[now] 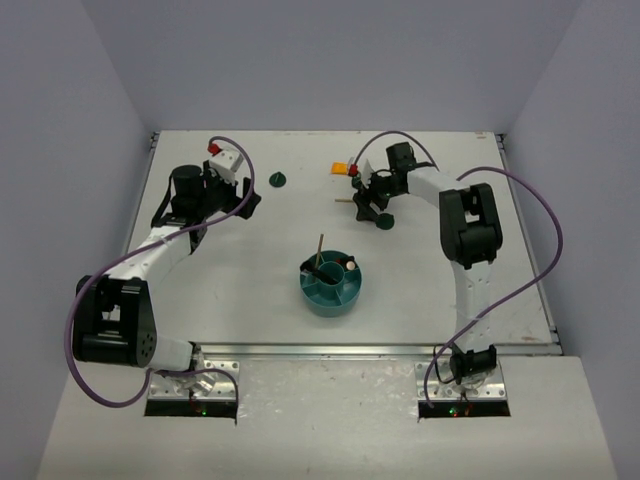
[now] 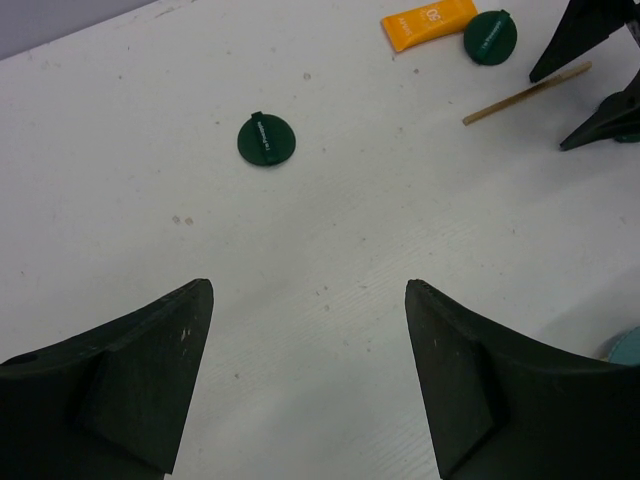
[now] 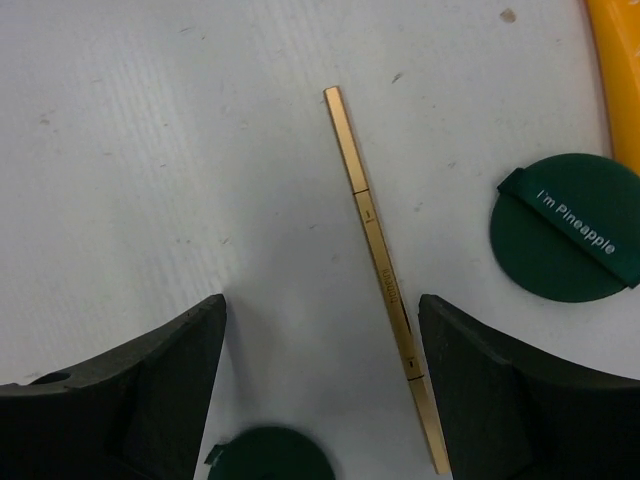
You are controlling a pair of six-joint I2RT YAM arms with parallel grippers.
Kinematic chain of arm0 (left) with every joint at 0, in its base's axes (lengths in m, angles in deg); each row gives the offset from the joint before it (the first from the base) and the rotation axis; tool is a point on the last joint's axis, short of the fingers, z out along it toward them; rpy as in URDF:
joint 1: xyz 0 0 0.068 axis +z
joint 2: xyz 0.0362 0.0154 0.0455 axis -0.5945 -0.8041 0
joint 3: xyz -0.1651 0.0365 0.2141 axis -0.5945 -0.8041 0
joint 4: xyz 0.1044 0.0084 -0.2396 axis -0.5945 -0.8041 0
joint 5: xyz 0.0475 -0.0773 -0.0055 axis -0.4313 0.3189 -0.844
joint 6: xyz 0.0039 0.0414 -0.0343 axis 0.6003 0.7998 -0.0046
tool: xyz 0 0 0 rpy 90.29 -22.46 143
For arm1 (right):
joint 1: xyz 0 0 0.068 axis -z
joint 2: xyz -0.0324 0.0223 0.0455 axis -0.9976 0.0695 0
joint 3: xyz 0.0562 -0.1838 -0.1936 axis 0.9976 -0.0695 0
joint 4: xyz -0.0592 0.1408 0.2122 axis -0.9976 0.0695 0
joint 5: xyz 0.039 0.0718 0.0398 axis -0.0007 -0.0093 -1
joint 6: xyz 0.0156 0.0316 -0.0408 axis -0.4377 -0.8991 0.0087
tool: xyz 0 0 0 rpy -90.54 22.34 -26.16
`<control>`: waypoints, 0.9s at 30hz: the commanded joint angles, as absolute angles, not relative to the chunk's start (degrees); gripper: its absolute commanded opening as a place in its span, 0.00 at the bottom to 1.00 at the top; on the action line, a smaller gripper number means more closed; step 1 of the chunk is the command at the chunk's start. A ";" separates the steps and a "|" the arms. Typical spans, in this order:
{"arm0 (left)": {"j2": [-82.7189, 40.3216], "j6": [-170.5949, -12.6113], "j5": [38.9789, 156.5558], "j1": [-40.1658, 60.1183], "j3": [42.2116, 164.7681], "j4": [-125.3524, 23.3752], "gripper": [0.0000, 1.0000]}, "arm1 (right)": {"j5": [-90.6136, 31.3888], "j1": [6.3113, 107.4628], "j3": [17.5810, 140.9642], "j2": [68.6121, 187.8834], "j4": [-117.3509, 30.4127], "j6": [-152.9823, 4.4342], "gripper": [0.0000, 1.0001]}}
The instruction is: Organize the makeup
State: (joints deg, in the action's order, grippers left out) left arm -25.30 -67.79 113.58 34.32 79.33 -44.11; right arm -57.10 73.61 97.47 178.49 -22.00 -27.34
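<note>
A slim gold tube (image 3: 385, 280) lies on the white table between my right gripper's (image 3: 322, 305) open fingers, close to the right one. A dark green compact (image 3: 565, 228) lies to its right and another (image 3: 270, 455) by the near edge. The orange packet (image 3: 615, 70) shows at the top right. In the top view the right gripper (image 1: 358, 198) hovers over the tube (image 1: 345, 200), near the packet (image 1: 341, 168) and a compact (image 1: 381, 222). My left gripper (image 2: 308, 290) is open and empty over bare table, short of a third compact (image 2: 266, 138), which also shows in the top view (image 1: 278, 180).
The teal divided bowl (image 1: 331, 300) stands at the table's middle front with a thin tan brush (image 1: 318, 250) and dark items in it. The left wrist view also shows the packet (image 2: 428, 22), a compact (image 2: 490, 37), the tube (image 2: 527, 93) and the bowl's rim (image 2: 625, 345).
</note>
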 commanded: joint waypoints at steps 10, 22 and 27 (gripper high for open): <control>-25.42 -67.81 115.48 34.89 82.12 -41.74 0.76 | -51.29 73.38 88.78 170.45 -21.08 -30.24 0.56; -24.51 -67.10 114.81 34.89 82.33 -42.20 0.76 | -36.06 67.41 100.11 179.43 -10.70 -26.94 0.46; -24.54 -66.79 114.73 34.89 82.17 -42.33 0.76 | -36.31 66.86 97.30 178.26 -10.01 -25.68 0.47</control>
State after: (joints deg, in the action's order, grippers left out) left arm -25.43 -67.62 114.57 34.32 79.90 -44.11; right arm -39.66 67.45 101.02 177.84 -14.88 -28.09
